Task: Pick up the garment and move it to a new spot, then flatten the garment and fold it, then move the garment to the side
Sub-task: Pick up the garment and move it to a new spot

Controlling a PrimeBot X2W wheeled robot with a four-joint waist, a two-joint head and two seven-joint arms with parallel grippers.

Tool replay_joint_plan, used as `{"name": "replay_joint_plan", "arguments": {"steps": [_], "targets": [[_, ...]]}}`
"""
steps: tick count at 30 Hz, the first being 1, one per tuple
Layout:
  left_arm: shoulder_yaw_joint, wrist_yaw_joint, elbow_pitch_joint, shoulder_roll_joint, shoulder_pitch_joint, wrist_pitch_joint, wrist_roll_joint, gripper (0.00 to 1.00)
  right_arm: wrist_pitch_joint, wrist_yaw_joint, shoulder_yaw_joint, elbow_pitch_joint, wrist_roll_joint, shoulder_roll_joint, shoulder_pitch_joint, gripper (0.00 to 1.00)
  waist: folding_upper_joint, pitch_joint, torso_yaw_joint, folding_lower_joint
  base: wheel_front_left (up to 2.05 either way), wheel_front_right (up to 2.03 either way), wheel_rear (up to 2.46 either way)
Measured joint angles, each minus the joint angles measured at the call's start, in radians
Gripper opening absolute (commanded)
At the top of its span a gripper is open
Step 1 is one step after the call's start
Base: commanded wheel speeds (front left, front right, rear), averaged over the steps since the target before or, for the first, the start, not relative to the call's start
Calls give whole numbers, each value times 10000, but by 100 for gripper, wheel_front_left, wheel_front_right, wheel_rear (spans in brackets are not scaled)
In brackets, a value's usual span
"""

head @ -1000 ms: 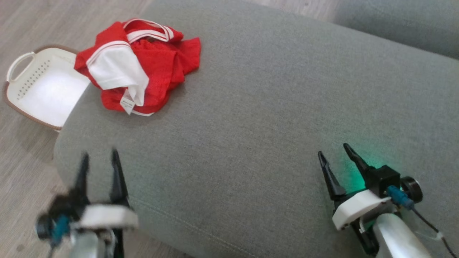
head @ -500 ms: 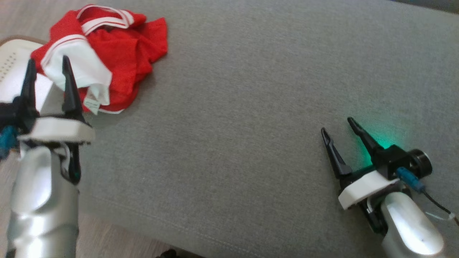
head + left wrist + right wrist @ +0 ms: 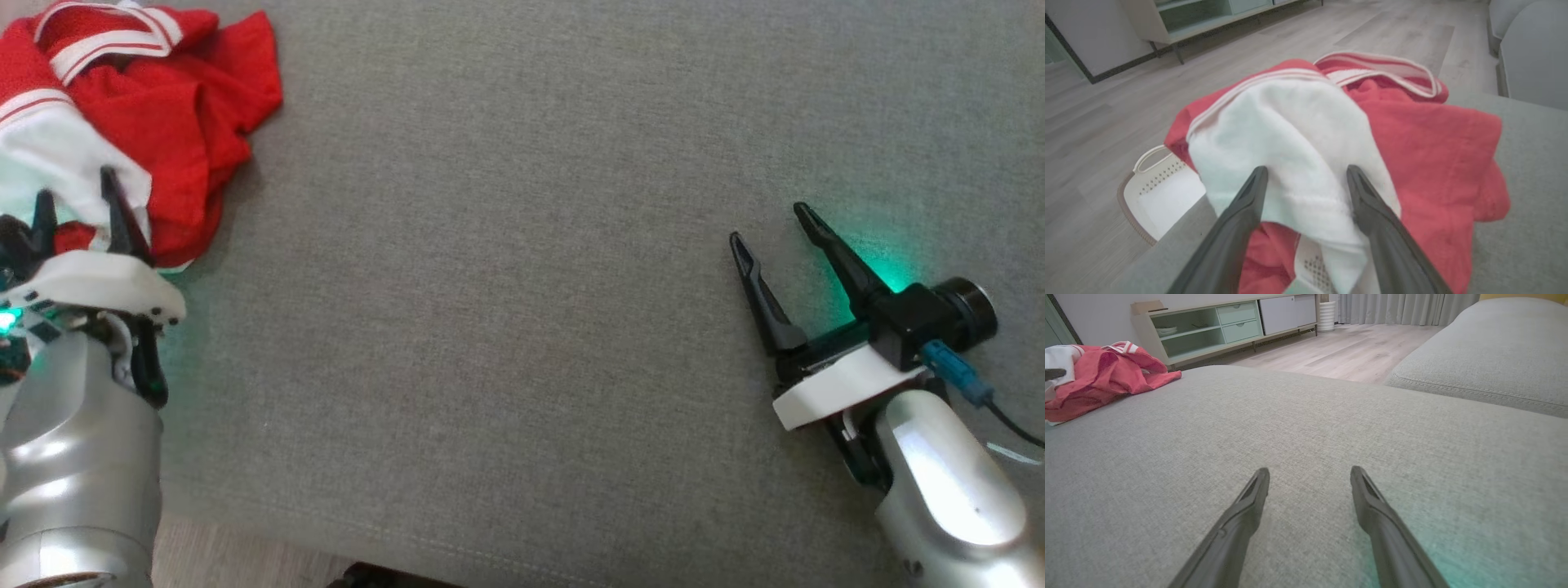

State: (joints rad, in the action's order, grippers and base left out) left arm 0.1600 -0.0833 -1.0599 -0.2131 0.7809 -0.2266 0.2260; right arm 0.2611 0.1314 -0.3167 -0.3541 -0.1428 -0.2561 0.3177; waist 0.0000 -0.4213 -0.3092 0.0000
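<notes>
One crumpled red-and-white garment [image 3: 163, 106], heaped, striped trim

A grey fabric cushion [image 3: 522, 310] is carrying a crumpled red-and-white garment [image 3: 192, 122], lying bunched near its left edge

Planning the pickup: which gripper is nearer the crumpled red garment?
Left. The left gripper is open at the white panel of the crumpled red garment; the right gripper is open far across the grey fabric cushion.
</notes>
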Motion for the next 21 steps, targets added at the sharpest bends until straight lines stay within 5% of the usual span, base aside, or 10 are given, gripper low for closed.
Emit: {"name": "replay_joint_plan", "arguments": {"steps": [3,4,5,6,13,21], "targets": [[54,161,-500,-12,69,56,161,100,4,0,12,71,-63,-12,43,100,0,-89,107,0,0,0,0],[52,198,-662,-15,122,71,169,78,31,0,17,73,-69,-10,57,100,0,-96,135,0,0,0,0],[71,224,-732,-17,160,67,215,26,33,0,21,73,-69,-10,62,100,0,-97,157,0,0,0,0],[65,217,-803,-23,204,67,221,0,33,0,29,71,-69,-10,66,100,0,-95,174,0,0,0,0],[-42,219,-752,-230,453,-157,90,0,31,0,94,-146,-161,12,181,100,0,56,228,1,0,0,0],[-708,-79,2086,-606,578,-259,-665,0,12,0,395,-809,-251,497,-248,100,0,956,426,0,0,0,0]]}}
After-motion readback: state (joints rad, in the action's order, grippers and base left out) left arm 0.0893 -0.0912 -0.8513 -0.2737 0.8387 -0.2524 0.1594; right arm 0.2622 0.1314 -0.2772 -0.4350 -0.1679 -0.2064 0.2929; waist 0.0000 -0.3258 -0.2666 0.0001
